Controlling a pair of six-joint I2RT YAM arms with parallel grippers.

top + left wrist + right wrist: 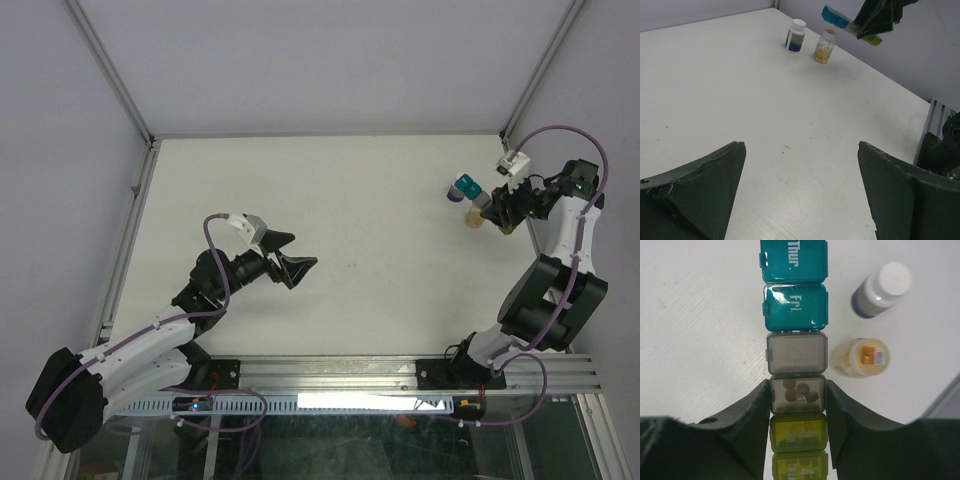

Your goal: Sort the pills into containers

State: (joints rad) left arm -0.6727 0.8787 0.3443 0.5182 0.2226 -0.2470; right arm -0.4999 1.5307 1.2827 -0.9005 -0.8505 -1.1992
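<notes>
1. While reaching over the far right corner of the table, pinches one strip of containers with the right gripper, jaws partly closed on the strip, one finger pressed to each side of a single grey cell.
2. Holds that strip raised off the table, teal end pointing away from the wrist and yellow-green end back toward it.
3. Shows six cells in the right wrist view: two teal, marked "Thur." and "Fri.", then two grey, then two yellow-green, the nearest of these cut off by the picture's edge.
4. Carries a small heap of round brown pills in the pinched grey cell: about four, overlapping too much for a sure count.
5. Leaves the contents of the two yellow-green cells too faint to make out.
6. Has two bottles standing upright on the table, off to one side of the raised strip: one white-capped bottle with a dark body and one amber bottle, near each other but not touching.
7. Hovers the left gripper over the left middle of the table, its two fingers spread wide with nothing between them, well apart from the strip and both bottles.
</notes>
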